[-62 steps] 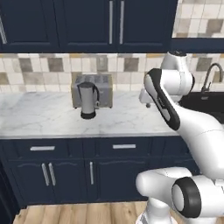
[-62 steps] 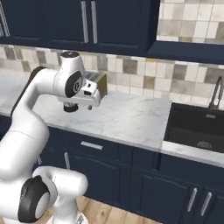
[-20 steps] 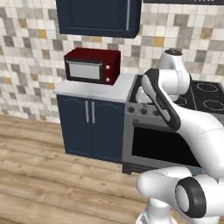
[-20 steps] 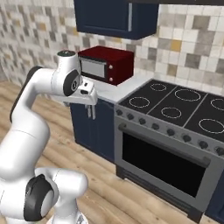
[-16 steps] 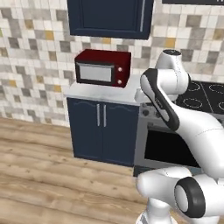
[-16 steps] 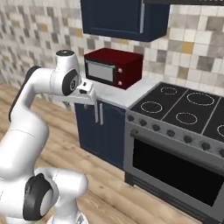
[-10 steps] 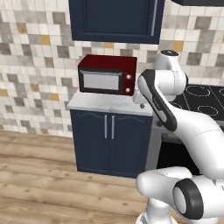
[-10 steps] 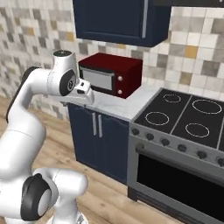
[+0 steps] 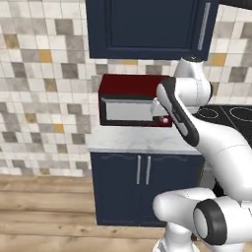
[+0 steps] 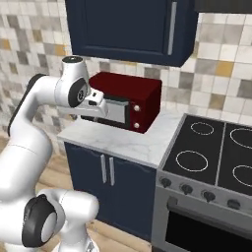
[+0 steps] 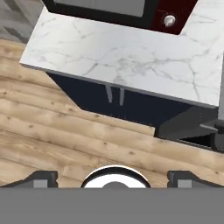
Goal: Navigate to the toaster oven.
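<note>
From the left base view, we see our arm folded up before the toaster oven [image 9: 130, 107], which sits on a marble counter [image 9: 142, 142] over navy cabinet doors [image 9: 142, 189].

From the right base view, the gripper [image 10: 93, 115] hangs in front of its glass door; a range [image 10: 211, 170] adjoins rightward. The oven's long side runs along the wall, door facing us.

In the hand view, the fingertips [image 11: 41, 178] stand wide apart, holding nothing.

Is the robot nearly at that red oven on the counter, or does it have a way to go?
Nearly there, it seems. The dark red boxy toaster oven sits straight ahead on the white marble counter, above the navy cabinet doors. The gripper hangs open, holding nothing, over the wooden floor. Only a final approach, if any, looks left.
</note>
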